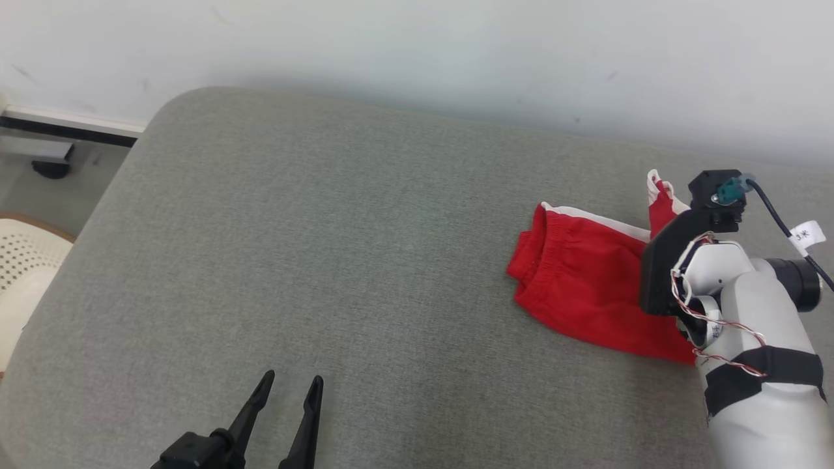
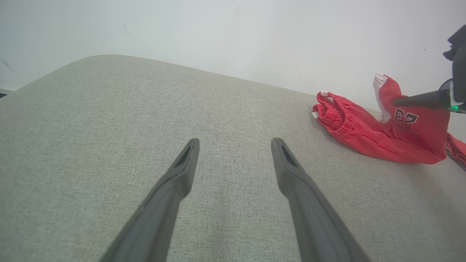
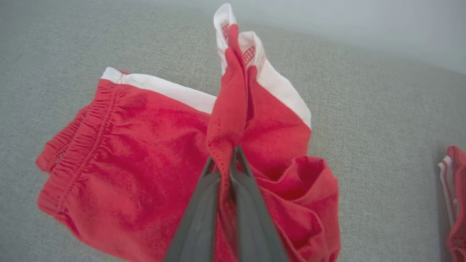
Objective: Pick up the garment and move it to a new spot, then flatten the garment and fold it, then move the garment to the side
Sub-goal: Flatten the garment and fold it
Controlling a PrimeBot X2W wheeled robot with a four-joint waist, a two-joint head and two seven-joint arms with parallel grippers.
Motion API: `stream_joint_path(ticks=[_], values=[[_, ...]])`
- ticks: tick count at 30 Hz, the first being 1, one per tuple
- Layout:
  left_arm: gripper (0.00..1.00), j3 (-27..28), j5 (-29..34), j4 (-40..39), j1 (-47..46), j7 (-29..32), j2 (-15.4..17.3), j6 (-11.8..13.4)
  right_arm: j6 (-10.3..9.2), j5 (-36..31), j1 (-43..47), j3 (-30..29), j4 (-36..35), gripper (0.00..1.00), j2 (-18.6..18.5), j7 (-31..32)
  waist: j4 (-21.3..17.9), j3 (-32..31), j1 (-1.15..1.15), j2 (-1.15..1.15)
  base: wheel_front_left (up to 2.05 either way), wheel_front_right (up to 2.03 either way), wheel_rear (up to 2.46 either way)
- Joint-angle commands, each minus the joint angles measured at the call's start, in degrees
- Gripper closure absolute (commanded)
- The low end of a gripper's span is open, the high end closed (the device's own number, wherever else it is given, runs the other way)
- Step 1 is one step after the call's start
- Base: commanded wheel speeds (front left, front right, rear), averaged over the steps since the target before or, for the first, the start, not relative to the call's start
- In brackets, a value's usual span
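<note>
Red shorts (image 3: 127, 153) with a white side stripe and a gathered waistband lie crumpled on the right side of the grey fabric cushion (image 1: 326, 247), towards its far edge by the white wall (image 1: 417, 52). One fold stands up off the cushion, pinched between the closed fingers of the right gripper (image 3: 224, 160). Well apart, at the near left, the left gripper (image 1: 290, 384) is over bare cushion, its fingers spread wide and holding nothing. A cream perforated chair (image 1: 26, 273) sits past the cushion's left edge.
</note>
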Motion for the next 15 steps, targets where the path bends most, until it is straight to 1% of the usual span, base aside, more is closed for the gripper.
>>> stream_joint_path(ticks=[1, 15], values=[[0.0, -0.2, -0.5, 0.2, 0.6, -0.3, -0.2, 0.0, 0.04, 0.5, -1.6, -0.1, 1.9, 1.0, 0.6, -0.7, 1.6, 0.1, 0.0, -0.01, 0.0, 0.0, 0.0], [0.0, -1.5, -0.7, 0.7, 0.6, -0.6, -1.0, 0.1, 0.04, -0.5, -7.2, 0.2, 13.9, 1.0, 2.7, -3.8, 6.1, 0.7, 0.0, -0.01, 0.0, 0.0, 0.0]])
